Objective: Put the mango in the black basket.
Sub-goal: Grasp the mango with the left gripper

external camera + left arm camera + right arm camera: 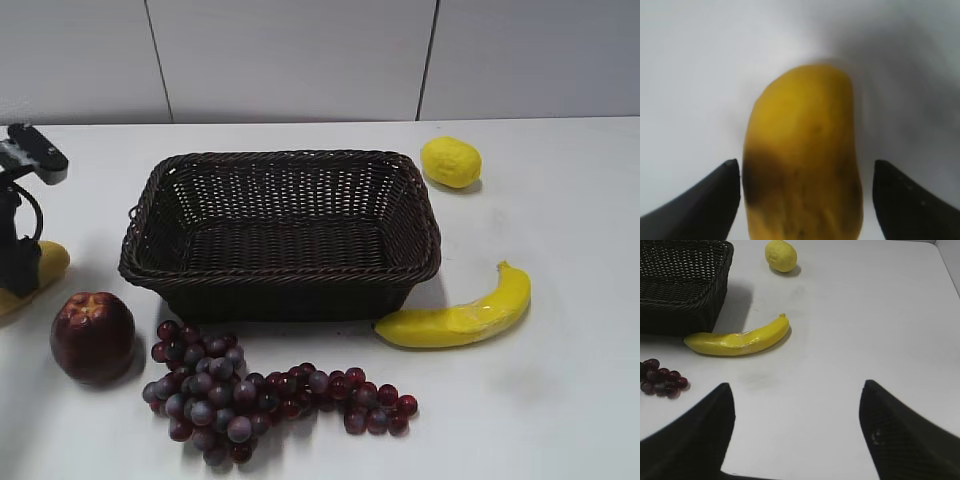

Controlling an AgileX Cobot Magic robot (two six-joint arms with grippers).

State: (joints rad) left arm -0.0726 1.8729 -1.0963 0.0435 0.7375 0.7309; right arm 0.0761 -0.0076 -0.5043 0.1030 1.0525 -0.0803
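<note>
The mango (802,160), yellow-orange and elongated, lies on the white table at the far left edge of the exterior view (45,262), mostly hidden behind my left arm. My left gripper (805,172) is open and straddles the mango, with a gap between each finger and the fruit. The black basket (283,232), dark woven wicker, stands empty in the middle of the table; its corner also shows in the right wrist view (680,285). My right gripper (796,392) is open and empty above bare table, out of the exterior view.
A red apple (92,337) and a bunch of purple grapes (250,392) lie in front of the basket. A banana (460,315) lies at its front right, and a lemon (450,162) at its back right. A wall runs behind the table.
</note>
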